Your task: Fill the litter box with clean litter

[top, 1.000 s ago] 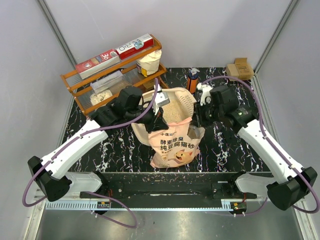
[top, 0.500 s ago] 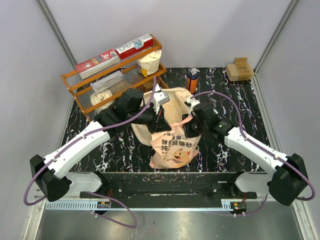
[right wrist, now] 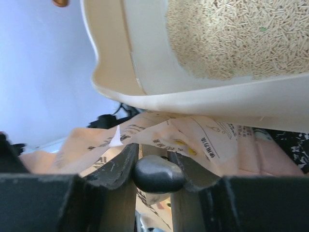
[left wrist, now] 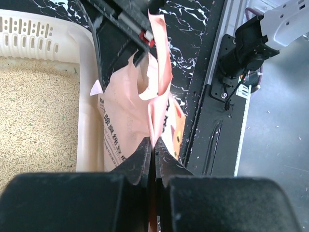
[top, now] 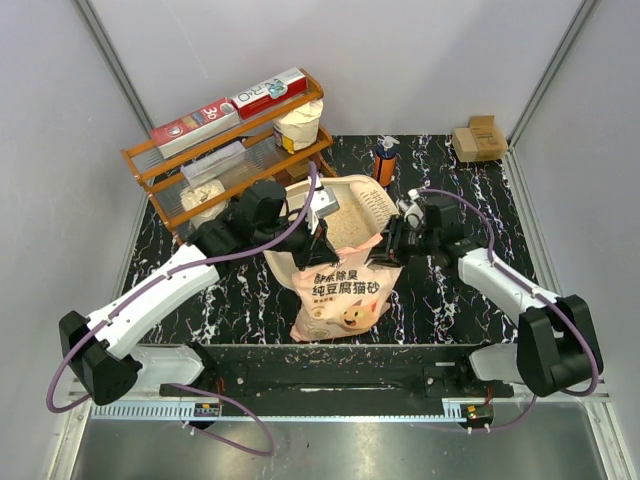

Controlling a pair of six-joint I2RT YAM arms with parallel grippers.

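Note:
The cream litter box (top: 372, 200) sits mid-table with tan clean litter (top: 345, 225) spread inside. A peach bag (top: 340, 295) with dark characters leans against its near side. My left gripper (top: 320, 245) is shut on the bag's top edge. In the left wrist view the pink film is pinched flat in my left gripper (left wrist: 153, 142), beside the litter box (left wrist: 87, 96) and the litter (left wrist: 38, 121). My right gripper (top: 392, 245) is at the bag's right top corner. In its wrist view my right gripper (right wrist: 154, 152) is shut on a dark rounded object (right wrist: 159, 175), under the litter box (right wrist: 193, 99) and by the bag (right wrist: 203, 137).
An orange wooden rack (top: 230, 150) with boxes and a white sack (top: 298, 125) stands at the back left. An orange bottle (top: 384, 160) stands behind the litter box, and a cardboard box (top: 478, 138) lies at the back right. A black rail (top: 340, 375) runs along the near edge.
My right arm has swung down and in from beside the litter box to the bag's right top corner. The bag has shifted slightly to the near left. My left gripper still holds the bag.

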